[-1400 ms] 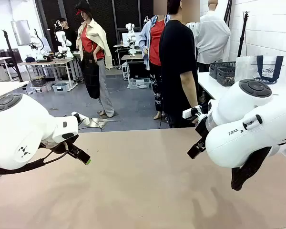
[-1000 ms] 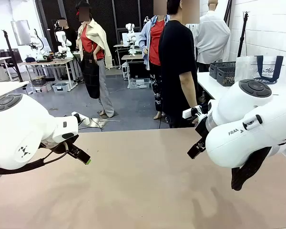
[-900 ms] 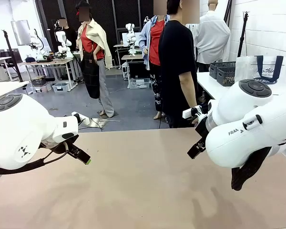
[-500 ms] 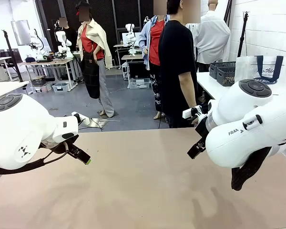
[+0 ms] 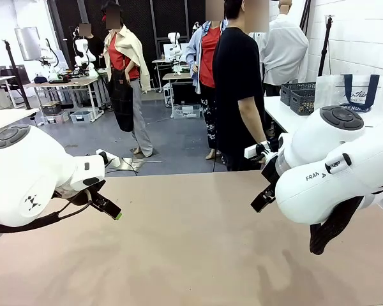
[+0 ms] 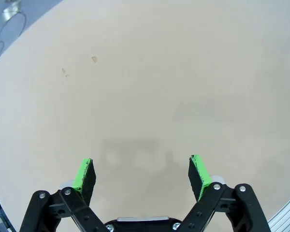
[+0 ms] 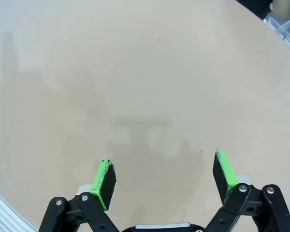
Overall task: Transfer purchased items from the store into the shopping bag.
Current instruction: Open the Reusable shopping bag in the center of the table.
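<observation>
The shopping bag [image 5: 356, 91], whitish with navy handles, stands on a white side table at the far right. Beside it sits the store [image 5: 302, 97], a dark grey lattice basket. The purchased items are out of view. My left gripper [image 6: 141, 169] hangs open over the bare tan tabletop, with nothing between its green pads. My right gripper [image 7: 164, 176] is open too, over the same bare surface. In the front view the left gripper's fingers [image 5: 108, 207] point inward from the left, and the right gripper's fingers [image 5: 262, 199] point inward from the right.
A person in a black shirt [image 5: 238, 83] stands at the table's far edge, turned towards the side table [image 5: 282, 115]. The tan table [image 5: 191, 248] stretches between my two arms.
</observation>
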Robot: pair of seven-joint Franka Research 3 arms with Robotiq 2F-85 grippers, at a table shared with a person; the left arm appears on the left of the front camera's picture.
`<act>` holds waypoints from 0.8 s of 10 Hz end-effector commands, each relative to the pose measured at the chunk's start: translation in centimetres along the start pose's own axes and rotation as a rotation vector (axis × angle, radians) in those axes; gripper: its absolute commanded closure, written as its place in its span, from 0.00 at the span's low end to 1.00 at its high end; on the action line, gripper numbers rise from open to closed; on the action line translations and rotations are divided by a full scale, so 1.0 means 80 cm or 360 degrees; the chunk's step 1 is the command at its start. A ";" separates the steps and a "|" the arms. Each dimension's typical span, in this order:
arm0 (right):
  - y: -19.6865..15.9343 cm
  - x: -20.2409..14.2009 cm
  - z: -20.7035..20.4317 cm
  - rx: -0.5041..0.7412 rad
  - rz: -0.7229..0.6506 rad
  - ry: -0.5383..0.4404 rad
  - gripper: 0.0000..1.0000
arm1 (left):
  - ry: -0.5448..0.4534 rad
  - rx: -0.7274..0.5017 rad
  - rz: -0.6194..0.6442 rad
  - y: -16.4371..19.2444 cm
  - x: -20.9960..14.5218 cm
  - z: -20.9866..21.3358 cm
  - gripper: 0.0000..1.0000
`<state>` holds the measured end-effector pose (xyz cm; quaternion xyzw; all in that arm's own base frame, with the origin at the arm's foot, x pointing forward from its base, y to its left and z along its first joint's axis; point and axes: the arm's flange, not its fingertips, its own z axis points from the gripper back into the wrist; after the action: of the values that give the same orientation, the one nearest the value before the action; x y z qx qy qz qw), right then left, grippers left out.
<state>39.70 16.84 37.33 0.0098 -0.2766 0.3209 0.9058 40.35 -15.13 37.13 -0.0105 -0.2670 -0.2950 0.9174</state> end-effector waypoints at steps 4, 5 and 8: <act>0.001 -0.002 0.001 0.0000 0.0001 -0.0001 0.00 | 0.0000 0.0001 0.0001 0.001 0.000 0.000 0.00; 0.001 -0.002 0.001 0.0000 0.0001 -0.0001 0.00 | 0.0000 0.0001 0.0001 0.001 0.000 0.000 0.00; 0.001 -0.002 0.001 0.0000 0.0001 -0.0001 0.00 | 0.0000 0.0001 0.0001 0.001 0.000 0.000 0.00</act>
<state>39.70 16.84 37.33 0.0098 -0.2766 0.3209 0.9058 40.35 -15.14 37.13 -0.0105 -0.2670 -0.2951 0.9174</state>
